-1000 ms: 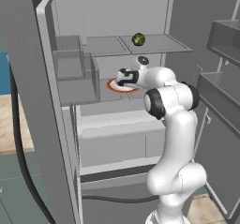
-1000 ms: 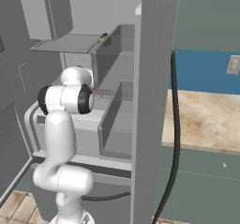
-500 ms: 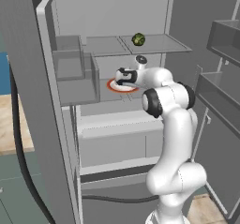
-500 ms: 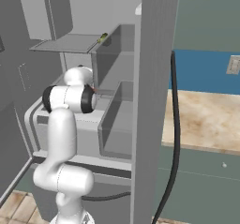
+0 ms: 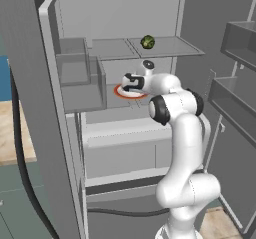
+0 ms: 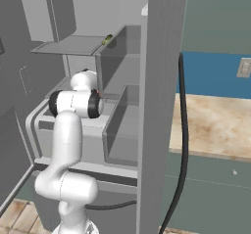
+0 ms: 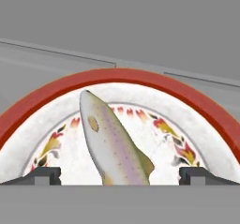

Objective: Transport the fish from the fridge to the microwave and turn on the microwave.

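Inside the open fridge [image 5: 75, 133]: gripper [image 7: 119, 175] spread wide and empty, poised directly above the fish [image 7: 112, 141], which lies on the red-rimmed plate [image 7: 197, 103] on the middle shelf. Green ball [image 5: 147, 42] on the shelf above the plate. Nothing grasped yet; pickup, carry to microwave and switch-on all remaining.

I had the white arm [image 5: 182, 148] reared up from its base, elbow bent, forearm reaching forward at shoulder height. My gripper [image 7: 120, 175] pointed downward, jaws spread wide, nothing clamped between the fingertips [image 7: 44, 175].
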Controlling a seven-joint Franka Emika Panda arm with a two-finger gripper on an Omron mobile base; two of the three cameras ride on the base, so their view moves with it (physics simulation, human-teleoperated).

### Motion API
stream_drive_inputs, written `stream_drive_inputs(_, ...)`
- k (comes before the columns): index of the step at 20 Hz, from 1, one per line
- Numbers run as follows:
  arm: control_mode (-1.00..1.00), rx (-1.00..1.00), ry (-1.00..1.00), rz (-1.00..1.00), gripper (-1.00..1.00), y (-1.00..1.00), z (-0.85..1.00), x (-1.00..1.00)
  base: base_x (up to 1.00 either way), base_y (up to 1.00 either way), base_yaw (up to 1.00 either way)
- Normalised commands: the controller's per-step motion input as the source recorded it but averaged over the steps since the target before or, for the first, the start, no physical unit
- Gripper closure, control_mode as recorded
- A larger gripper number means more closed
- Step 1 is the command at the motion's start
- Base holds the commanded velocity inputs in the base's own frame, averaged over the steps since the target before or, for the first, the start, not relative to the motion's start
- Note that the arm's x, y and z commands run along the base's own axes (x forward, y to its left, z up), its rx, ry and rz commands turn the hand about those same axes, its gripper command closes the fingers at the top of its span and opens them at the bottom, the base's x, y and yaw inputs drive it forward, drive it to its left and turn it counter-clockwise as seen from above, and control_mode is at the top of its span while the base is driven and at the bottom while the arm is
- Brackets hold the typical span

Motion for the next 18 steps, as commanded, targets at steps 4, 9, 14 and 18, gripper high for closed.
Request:
stream_drive_inputs(4,-1.00,0.00,0.00,0.00,-1.00,0.06,-0.03,0.19,0.00,0.00,0.00)
stream_drive_inputs(9,-1.00,0.00,0.00,0.00,-1.00,0.11,-0.07,0.11,0.00,0.00,0.00)
stream_drive_inputs(14,-1.00,0.00,0.00,0.00,-1.00,0.07,-0.09,0.11,0.00,0.00,0.00)
stream_drive_inputs(18,-1.00,0.00,0.01,0.00,-1.00,0.03,-0.08,0.09,0.00,0.00,0.00)
